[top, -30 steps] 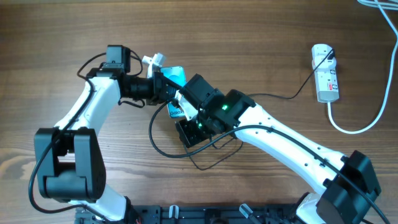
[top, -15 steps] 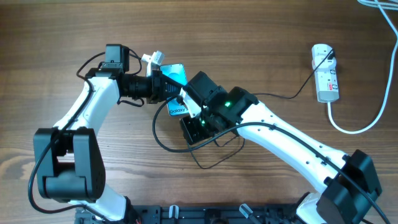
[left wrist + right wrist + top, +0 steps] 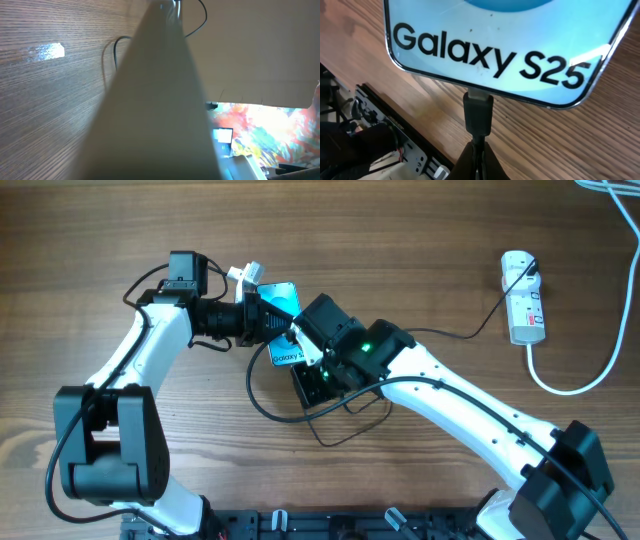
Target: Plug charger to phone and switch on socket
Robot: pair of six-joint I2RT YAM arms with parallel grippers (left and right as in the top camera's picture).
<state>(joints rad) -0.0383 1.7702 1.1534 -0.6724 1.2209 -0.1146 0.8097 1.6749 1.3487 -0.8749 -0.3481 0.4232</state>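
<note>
**A:** Where was the phone [image 3: 495, 35]?

**B:** Tilted with its screen facing up, and its upper half was between the fingers of the left gripper [image 3: 262, 313]. The end with the white text band pointed toward the right gripper [image 3: 479, 159].

**A:** Were the left fingers really closed on it?

**B:** From overhead they looked clamped onto it. The left wrist camera was no help. A pale blur filled most of that view, probably the phone right at the lens, with a strip of table [image 3: 45, 100] beside it.

**A:** What did the right fingers have?

**B:** The charger [image 3: 478, 114]. They were pinched together on the thin cable just behind its small plug tip. The tip stood straight out ahead of them and touched the middle of the phone's silvery bottom edge, right under "Galaxy S25".

**A:** And the rest of the cable?

**B:** It trailed back from the right fingers in loose loops on the wood under that arm. Then it ran off to the socket [image 3: 524, 300].

**A:** Where did the socket lie?

**B:** Well apart from both pairs of fingers, out beyond the right arm near the table's edge. The charger's black plug sat in its far end. A thick white cord [image 3: 575, 391] curled away from its near end.
</note>
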